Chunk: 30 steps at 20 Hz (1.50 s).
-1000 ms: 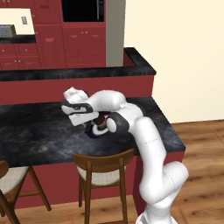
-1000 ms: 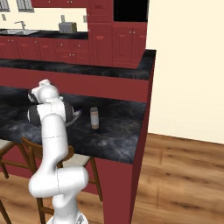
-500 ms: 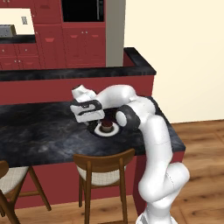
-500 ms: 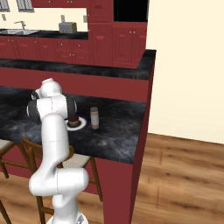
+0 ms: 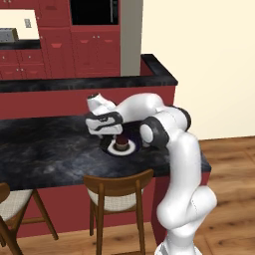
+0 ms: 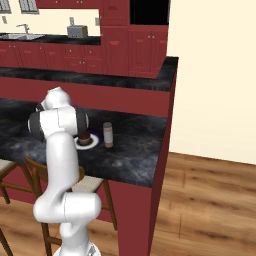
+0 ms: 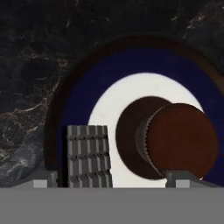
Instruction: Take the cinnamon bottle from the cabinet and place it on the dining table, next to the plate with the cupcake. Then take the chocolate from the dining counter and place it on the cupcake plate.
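On the dark marble worktop (image 5: 55,154) my gripper (image 5: 107,135) hangs just above the plate (image 5: 130,148), pointing down at it; in the hand view my two fingertips (image 7: 43,181) stand wide apart, with the plate between them. The chocolate (image 7: 87,155), a ridged grey-brown bar, lies on the blue part of the plate at the left of that view, close to my left fingertip, though I cannot tell whether the tip touches it; nothing is clamped. The cupcake (image 7: 177,140) sits on the white centre of the plate (image 7: 105,105), just beside the chocolate but apart from it; its top is round and dark brown. From the left base view the cupcake (image 5: 120,145) shows below my hand, near the worktop's right end. From the right base view the cinnamon bottle (image 6: 107,135) stands upright on the worktop (image 6: 135,150) just beside the plate (image 6: 91,145), on the side away from my arm; the cupcake (image 6: 84,138) is partly hidden by my arm there. A wooden stool (image 5: 118,191) stands tucked under the worktop's front edge below the plate.
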Motion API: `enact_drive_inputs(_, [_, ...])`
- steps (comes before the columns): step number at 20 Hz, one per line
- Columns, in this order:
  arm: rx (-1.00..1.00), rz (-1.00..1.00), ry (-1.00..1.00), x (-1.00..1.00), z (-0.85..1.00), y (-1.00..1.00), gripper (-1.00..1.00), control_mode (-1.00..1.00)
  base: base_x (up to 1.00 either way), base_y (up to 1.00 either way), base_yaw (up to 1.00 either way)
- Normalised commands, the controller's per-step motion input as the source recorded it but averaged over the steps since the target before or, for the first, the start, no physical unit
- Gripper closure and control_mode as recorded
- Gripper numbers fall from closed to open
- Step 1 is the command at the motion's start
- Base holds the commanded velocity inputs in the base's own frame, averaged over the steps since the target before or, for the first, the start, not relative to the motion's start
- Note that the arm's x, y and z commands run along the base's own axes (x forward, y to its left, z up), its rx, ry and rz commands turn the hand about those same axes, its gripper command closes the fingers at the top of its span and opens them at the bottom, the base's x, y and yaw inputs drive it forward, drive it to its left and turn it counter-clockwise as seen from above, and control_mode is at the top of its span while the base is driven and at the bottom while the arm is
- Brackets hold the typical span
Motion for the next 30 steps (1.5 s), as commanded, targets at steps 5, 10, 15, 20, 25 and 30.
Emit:
enact_drive_inputs(5, [0.07, -0.01, -0.17, -0.36, 0.45, 0.02, -1.0, -1.0, 0.0, 0.0, 0.0])
enact_drive_inputs(10, [0.15, 0.04, -0.18, -0.75, 0.25, -0.15, -1.0, -1.0, 0.0, 0.0, 0.0])
enact_drive_inputs(15, [0.15, 0.12, -0.14, -0.84, 0.21, -0.22, -1.0, -1.0, 0.0, 0.0, 0.0])
enact_drive_inputs(20, [0.15, 0.21, -0.12, -0.86, 0.18, -0.26, -1.0, -1.0, 0.0, 0.0, 0.0])
enact_drive_inputs(25, [0.02, 0.25, 0.0, -0.77, 0.37, -0.26, -1.0, -1.0, 0.0, 0.0, 0.0])
enact_drive_inputs(30, [-0.07, 0.19, 0.02, -0.81, 0.4, -0.16, -1.0, -1.0, 0.0, 0.0, 0.0])
